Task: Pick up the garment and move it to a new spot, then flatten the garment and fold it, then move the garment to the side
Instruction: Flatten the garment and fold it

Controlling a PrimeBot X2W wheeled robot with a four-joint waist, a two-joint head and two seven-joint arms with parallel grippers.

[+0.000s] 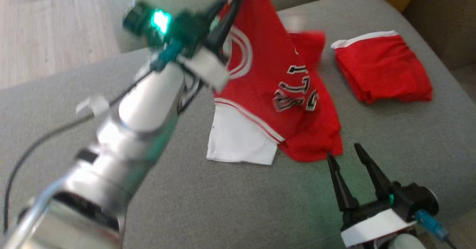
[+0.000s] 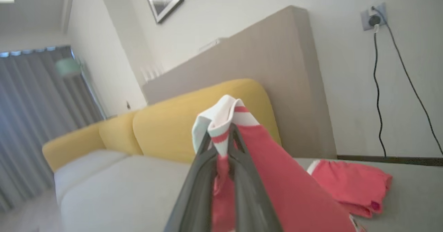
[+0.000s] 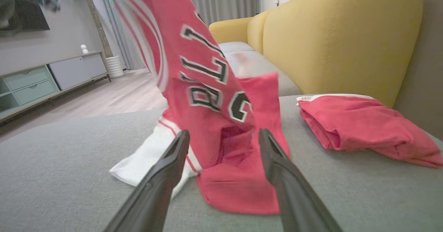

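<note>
Clamping the jersey (image 1: 256, 93), left gripper (image 2: 223, 138) holds it up; right gripper (image 1: 343, 150) gapes apart.

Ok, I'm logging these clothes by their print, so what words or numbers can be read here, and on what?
"B L L": black, white-edged letters on the red jersey, in the right wrist view; the rest of the word is lost in folds.
One more character beside the B: cut off by a fold, unreadable.
The same lettering in the head view: "L L" can be made out, the rest can't be read.
The folded red garment: no text visible.
</note>
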